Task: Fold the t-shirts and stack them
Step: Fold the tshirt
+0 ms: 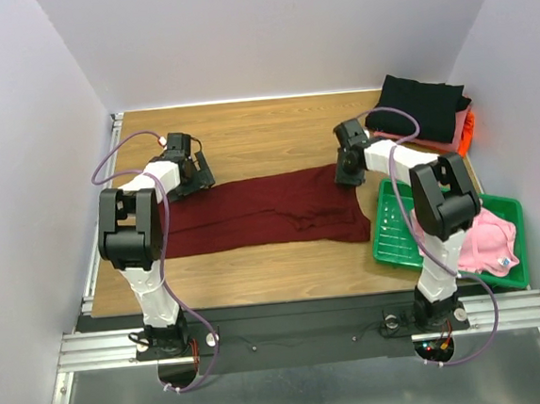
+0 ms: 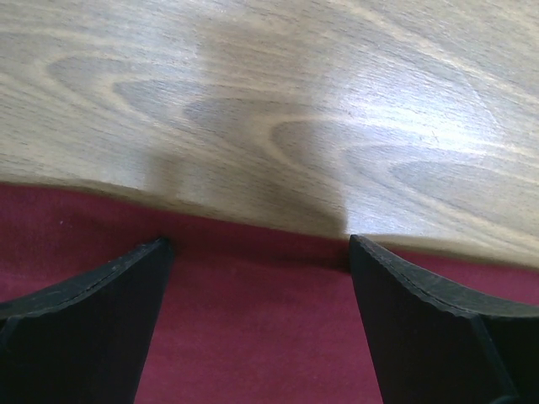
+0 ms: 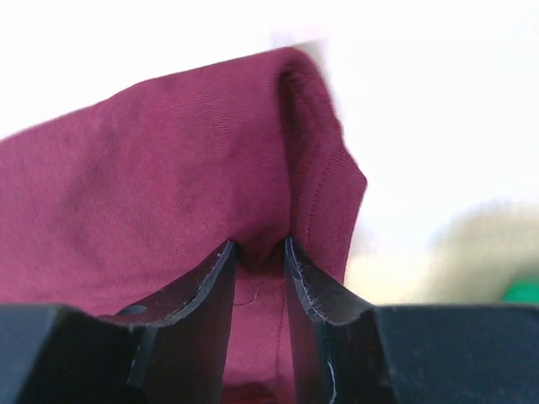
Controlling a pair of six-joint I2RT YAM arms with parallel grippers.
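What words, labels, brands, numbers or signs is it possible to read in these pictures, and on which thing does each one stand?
No text is readable in any view.
A small bluish mark on the light pink t-shirt in the green tray: too small to read.
The maroon t-shirt and the wooden table: no print visible.

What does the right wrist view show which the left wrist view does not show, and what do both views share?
Only the right wrist view: the right gripper shut on a bunched fold of the maroon t-shirt, its stitched hem showing. Only the left wrist view: the left gripper open, jaws wide apart at the shirt's flat edge, with bare wooden table beyond. Both: the same maroon cloth between black jaws.
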